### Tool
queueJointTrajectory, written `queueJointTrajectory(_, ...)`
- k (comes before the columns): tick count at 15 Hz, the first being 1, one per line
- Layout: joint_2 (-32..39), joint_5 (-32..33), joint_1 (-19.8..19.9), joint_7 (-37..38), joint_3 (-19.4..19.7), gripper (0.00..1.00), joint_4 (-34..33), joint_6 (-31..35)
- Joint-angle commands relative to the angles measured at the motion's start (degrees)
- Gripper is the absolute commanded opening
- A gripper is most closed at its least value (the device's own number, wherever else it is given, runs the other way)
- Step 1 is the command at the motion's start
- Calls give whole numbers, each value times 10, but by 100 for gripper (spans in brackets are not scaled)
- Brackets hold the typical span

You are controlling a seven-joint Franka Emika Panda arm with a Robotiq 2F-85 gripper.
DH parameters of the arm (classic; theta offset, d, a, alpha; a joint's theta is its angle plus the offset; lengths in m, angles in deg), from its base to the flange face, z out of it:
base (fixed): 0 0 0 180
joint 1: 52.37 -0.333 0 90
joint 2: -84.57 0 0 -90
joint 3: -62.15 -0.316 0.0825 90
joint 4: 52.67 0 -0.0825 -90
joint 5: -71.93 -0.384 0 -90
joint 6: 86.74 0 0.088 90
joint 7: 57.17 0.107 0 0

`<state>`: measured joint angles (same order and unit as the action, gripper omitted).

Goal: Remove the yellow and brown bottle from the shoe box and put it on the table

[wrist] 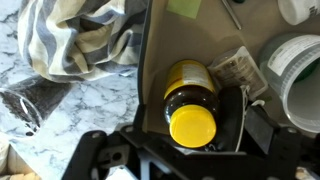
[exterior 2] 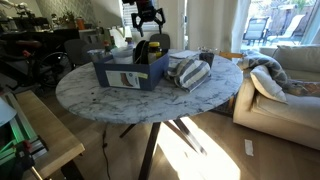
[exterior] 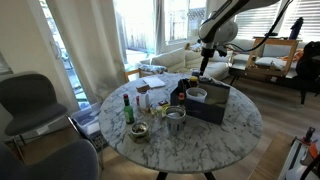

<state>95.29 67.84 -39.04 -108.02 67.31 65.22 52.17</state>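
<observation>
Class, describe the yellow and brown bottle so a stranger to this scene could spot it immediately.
On the round marble table sits a dark shoe box. Inside it, beside a white tub, stands a small bottle. Only it has a brown body with a bright yellow cap and label.

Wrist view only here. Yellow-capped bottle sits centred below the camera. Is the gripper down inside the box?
Observer: No. In both exterior views the gripper hangs above the shoe box, clear of its walls.
Operator: Bottle upright?
Observer: Yes. In an exterior view the yellow and brown bottle stands upright, its top above the box wall.
Operator: What's on the table past the box?
Observer: In an exterior view a green bottle and a metal bowl stand on the table.
</observation>
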Motion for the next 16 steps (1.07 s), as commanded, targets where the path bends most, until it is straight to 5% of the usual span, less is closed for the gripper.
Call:
queueJointTrajectory(1, 40, 35, -7, 37, 10, 100, -22, 31)
queueJointTrajectory(12, 93, 13, -6, 61, -25, 100, -60, 41)
queueJointTrajectory(14, 102, 16, -5, 70, -27, 74, -68, 47)
queueJointTrajectory(16, 109, 16, -4, 71, -30, 58, -74, 50)
